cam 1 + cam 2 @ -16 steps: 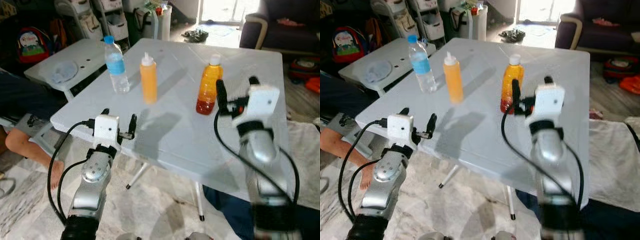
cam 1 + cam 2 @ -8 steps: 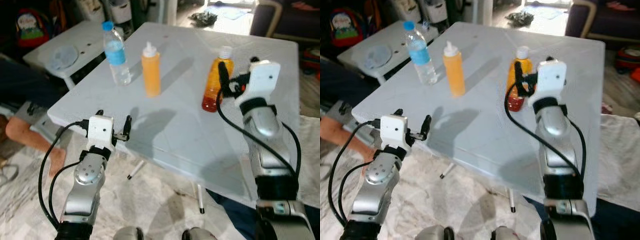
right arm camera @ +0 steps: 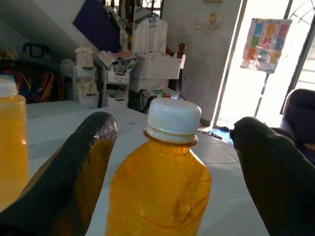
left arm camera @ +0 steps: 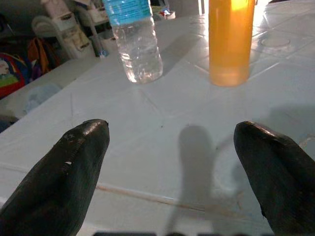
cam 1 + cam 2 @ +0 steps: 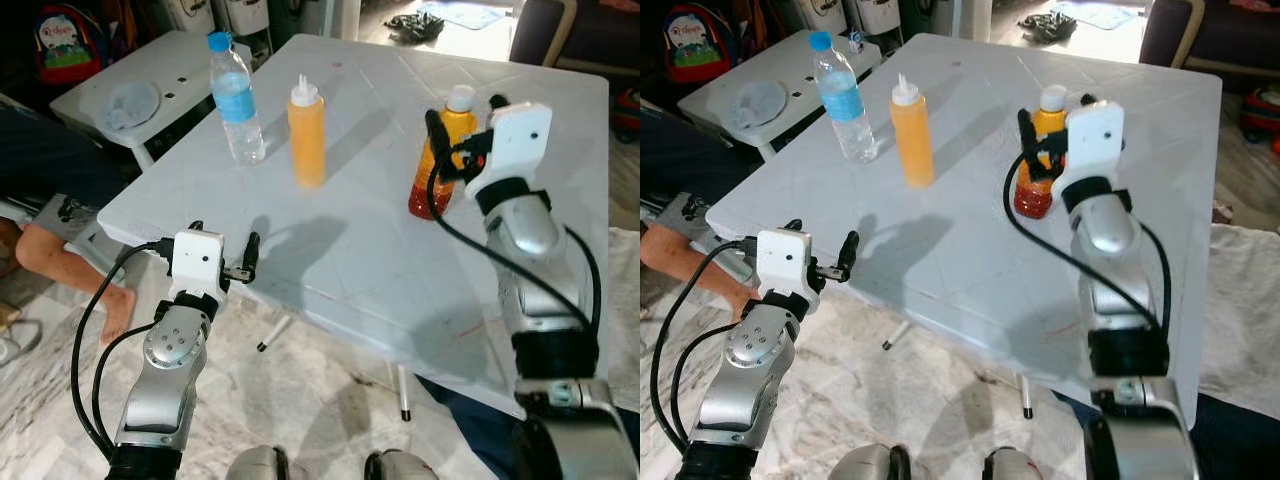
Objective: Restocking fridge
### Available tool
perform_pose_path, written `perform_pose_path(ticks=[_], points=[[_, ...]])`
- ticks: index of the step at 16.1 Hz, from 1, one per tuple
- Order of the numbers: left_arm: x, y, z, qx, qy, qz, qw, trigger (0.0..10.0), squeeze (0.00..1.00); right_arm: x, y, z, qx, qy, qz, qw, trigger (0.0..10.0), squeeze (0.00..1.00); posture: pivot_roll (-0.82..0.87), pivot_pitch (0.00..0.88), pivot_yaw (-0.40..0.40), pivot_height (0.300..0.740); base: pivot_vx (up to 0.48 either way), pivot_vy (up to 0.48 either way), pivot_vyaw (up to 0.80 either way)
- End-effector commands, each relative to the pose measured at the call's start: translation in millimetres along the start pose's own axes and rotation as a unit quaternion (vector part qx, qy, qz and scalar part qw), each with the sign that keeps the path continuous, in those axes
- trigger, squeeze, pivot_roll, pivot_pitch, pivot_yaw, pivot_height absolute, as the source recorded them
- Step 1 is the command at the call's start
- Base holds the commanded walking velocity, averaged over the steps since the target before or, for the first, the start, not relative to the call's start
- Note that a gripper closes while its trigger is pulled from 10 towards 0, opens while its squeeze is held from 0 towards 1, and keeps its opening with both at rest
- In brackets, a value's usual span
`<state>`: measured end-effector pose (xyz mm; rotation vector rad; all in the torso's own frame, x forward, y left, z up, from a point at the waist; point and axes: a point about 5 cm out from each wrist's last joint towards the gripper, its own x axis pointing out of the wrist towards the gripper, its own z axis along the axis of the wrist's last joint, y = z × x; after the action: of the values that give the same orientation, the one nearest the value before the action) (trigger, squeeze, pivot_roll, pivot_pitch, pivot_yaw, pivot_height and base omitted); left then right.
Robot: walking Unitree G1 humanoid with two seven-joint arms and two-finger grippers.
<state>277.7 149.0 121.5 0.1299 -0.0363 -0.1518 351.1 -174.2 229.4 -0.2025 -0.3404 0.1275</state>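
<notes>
**Three bottles standing on white table**

White table (image 5: 360, 260): carrying all bottles upright. Water bottle (image 5: 237, 98) and squeeze bottle (image 5: 307, 135) standing near the far left. Juice bottle (image 5: 437, 160) sitting between the spread fingers of the right gripper (image 5: 460, 112). Left gripper (image 5: 222, 250) hovering spread apart at the near edge.
</notes>
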Motion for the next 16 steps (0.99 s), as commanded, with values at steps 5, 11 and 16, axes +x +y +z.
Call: perform_pose_path(ticks=[5,11,16], points=[[0.0,2.5,1,0.003,0.003,-0.005,1.000,10.0,0.00,22.6,-2.4,5,0.001,0.012,0.022,1.000,0.0,0.00,0.06,0.123,0.100,0.740,0.000,0.000,0.00],[1.5,1.4,0,0.004,0.010,-0.011,1.000,10.0,0.00,34.2,1.9,10,-0.002,0.007,0.045,0.999,0.0,0.00,0.07,0.115,0.097,0.740,0.000,0.000,0.00],[4.6,1.2,1,-0.002,0.014,-0.026,1.000,10.0,0.00,32.3,0.7,6,0.001,0.017,0.046,0.999,0.0,0.00,0.05,0.112,0.102,0.740,0.000,0.000,0.00]])
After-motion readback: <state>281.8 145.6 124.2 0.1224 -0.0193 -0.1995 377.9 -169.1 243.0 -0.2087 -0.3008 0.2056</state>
